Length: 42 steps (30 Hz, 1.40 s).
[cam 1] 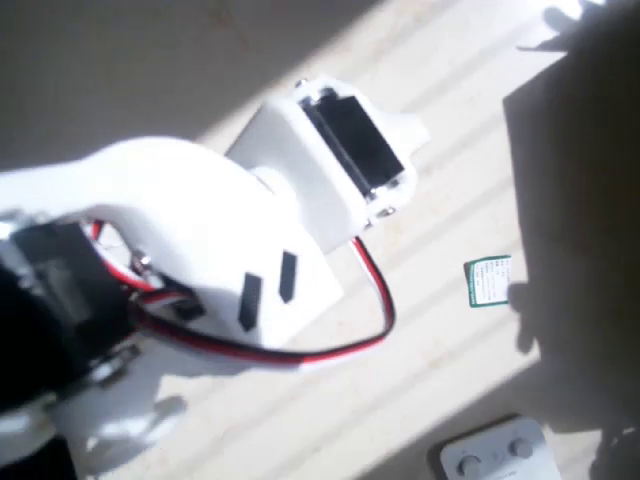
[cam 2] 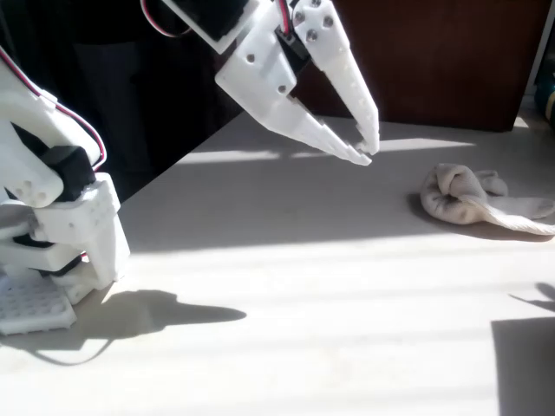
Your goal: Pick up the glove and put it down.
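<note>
Closest to the overhead camera I have the arm's white wrist housing, filling the middle of the frame, with a red-and-black cable looping under it. Below it, on the sunlit bench, a small green-and-white card sits at centre right and a white device with round buttons lies at the bottom edge.

In the fixed view the hand hangs above the bench at upper centre, tips pointing down and right. Its two white fingers meet at the tips, so I read it as closed, with nothing between them.

The glove lies at the right of the fixed view, on the bench, well apart from the hand and lower in the frame. It is crumpled into a soft cream lump with one flat part trailing toward the right edge.

I judge it light and limp: it should sag and fold when lifted, and it will not slip much against the fingers. I would take hold of the raised, bunched fold at its left end, where there is bulk to pinch, not the flat trailing part. I would need to spread the fingers first.

I see no containers here.
</note>
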Tool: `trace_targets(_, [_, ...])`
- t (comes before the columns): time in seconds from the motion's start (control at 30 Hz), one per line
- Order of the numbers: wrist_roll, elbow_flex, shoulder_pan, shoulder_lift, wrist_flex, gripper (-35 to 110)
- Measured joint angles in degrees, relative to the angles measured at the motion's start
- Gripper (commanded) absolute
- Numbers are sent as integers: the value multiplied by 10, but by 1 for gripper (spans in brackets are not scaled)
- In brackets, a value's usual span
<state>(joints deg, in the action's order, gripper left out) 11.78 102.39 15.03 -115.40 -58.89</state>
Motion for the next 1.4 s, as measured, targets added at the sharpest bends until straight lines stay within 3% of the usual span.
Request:
trace_targets(0.37, [-3,-356,98,353,0,1])
trace_targets(0.5, [-30,-444,117,451,-2,8])
trace_targets(0.83, [-56,-475,152,560,-2,39])
trace_targets(1.13, [-56,-489,160,652,0,41])
trace_targets(1.4, [-56,-635,160,765,0,41])
